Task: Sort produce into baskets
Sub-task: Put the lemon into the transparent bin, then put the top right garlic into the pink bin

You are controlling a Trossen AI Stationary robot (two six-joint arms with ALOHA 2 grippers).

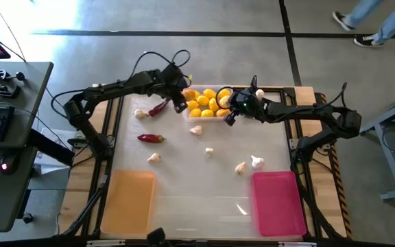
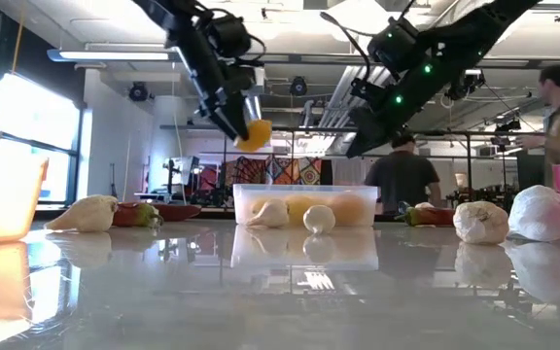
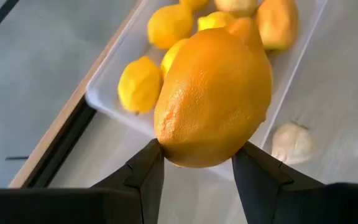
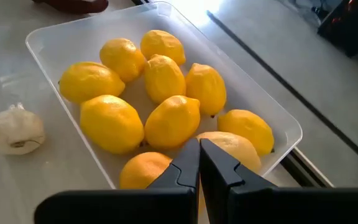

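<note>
The left wrist view shows left jaws pinching a lemon; right jaws closed, empty.

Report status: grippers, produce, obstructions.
Left gripper shut on a lemon, above clear tray's edge. Right gripper shut, empty, over the tray's lemons. Garlic, chilies loose on table. Nothing blocking.

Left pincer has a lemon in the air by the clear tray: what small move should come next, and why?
Probably shift the left pincer over the clear tray and lower it: its lemon hangs above the tray's edge, and the other lemons already lie inside.
</note>
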